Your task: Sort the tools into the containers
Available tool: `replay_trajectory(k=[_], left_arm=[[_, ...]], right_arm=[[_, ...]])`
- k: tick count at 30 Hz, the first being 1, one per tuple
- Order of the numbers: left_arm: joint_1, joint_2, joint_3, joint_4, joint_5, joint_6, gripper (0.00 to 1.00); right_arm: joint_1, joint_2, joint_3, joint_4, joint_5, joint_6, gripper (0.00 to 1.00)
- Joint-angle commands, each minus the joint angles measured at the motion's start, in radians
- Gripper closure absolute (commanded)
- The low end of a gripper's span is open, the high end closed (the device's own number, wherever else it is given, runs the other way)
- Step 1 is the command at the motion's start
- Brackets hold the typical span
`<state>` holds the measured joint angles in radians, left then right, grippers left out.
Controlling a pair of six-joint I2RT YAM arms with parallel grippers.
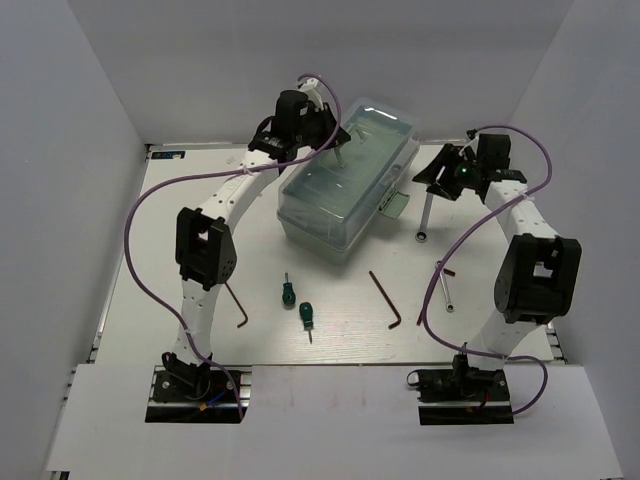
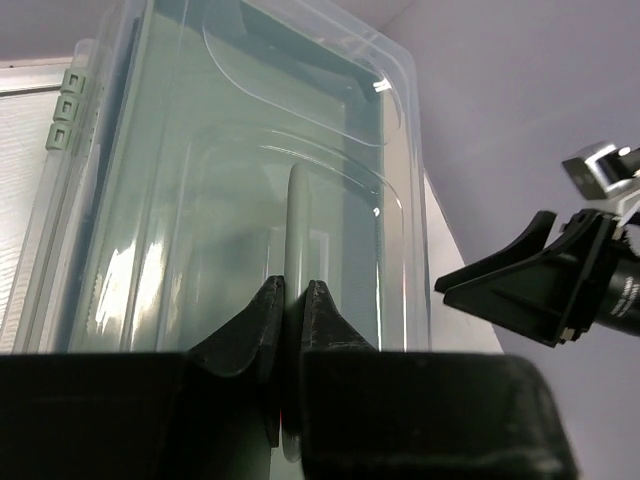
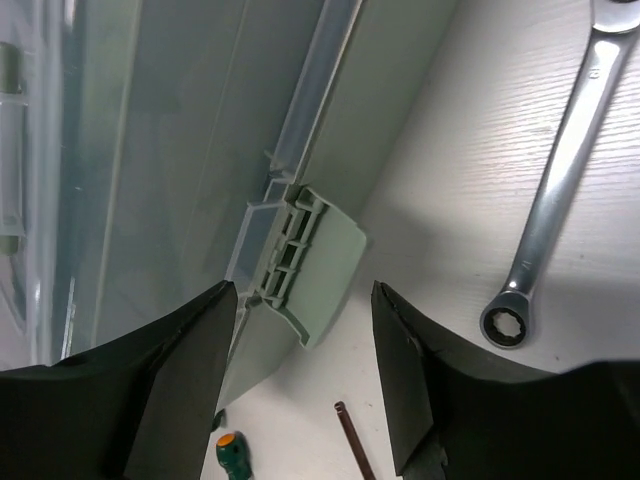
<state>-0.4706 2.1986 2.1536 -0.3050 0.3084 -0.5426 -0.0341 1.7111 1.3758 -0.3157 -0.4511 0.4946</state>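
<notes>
- Mint-green toolbox (image 1: 345,195) sits far centre on the surface (image 1: 330,345), skewed, its long axis running near-left to far-right.
- Clear lid (image 2: 230,150) is down on the box. Pale trays show dimly through it; cannot tell what lies inside.
- Handle (image 2: 297,220) runs along the middle of the lid, pale green.
- Left pincer (image 2: 292,292) is over the middle of the lid, narrow and clamped on the handle, with both fingers (image 2: 258,320) touching it.
- Latch (image 3: 318,268) sticks out from the toolbox's right side wall, tilted away from it.
- Right pincer (image 3: 300,290) is spread wide, one finger on each side of the latch and not touching it.
- All tools seen lie on the surface outside the box.
- First wrench (image 1: 426,215) is just right of the toolbox, near the latch, ring end toward the near side.
- Second wrench (image 1: 444,288) is nearer, close beside the right arm.
- First hex key (image 1: 385,298) is near the centre.
- Second hex key (image 1: 237,305) is near the left arm.
- A short dark-red bit (image 1: 447,269) at the second wrench's far end may be a third.
- Two green screwdrivers, one (image 1: 287,293) just behind the other (image 1: 306,318), lie near the centre, close but apart.
</notes>
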Motion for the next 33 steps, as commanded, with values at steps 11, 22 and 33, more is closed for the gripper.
replay_trajectory(k=[11, 22, 33], left_arm=[[0.030, -0.203, 0.084, 0.153, -0.155, -0.102, 1.00], [0.067, -0.345, -0.038, 0.162, -0.209, -0.111, 1.00], [0.153, -0.516, -0.305, 0.217, -0.218, -0.102, 1.00]], right_arm=[[-0.012, 0.082, -0.060, 0.075, -0.176, 0.038, 0.36], [-0.007, 0.188, 0.008, 0.125, -0.184, 0.055, 0.35], [-0.006, 0.344, 0.137, 0.181, -0.287, 0.094, 0.55]])
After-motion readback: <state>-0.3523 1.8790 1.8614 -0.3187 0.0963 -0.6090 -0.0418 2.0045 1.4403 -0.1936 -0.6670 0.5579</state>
